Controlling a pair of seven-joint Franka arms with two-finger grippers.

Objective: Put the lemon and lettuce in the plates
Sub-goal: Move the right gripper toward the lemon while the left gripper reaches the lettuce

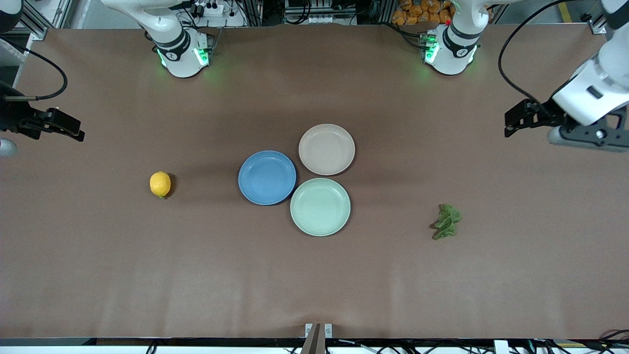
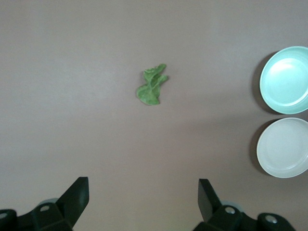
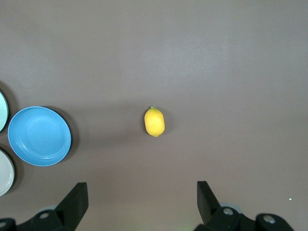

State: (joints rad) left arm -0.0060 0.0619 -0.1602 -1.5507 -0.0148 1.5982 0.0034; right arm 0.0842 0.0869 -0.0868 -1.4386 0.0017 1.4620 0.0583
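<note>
The lemon (image 1: 160,184) lies on the table toward the right arm's end; it also shows in the right wrist view (image 3: 154,121). The lettuce (image 1: 447,221) lies toward the left arm's end and shows in the left wrist view (image 2: 152,85). The blue plate (image 1: 267,177) and the beige-pink plate (image 1: 327,149) sit empty at mid-table, close together. My right gripper (image 1: 73,129) is open and empty, high over the table's right-arm end (image 3: 141,187). My left gripper (image 1: 510,124) is open and empty, high over the left-arm end (image 2: 143,185).
A pale mint-green plate (image 1: 320,207) sits empty against the other two, nearer to the front camera. It shows in the left wrist view (image 2: 286,79) beside the beige-pink plate (image 2: 284,148). The blue plate shows in the right wrist view (image 3: 39,136).
</note>
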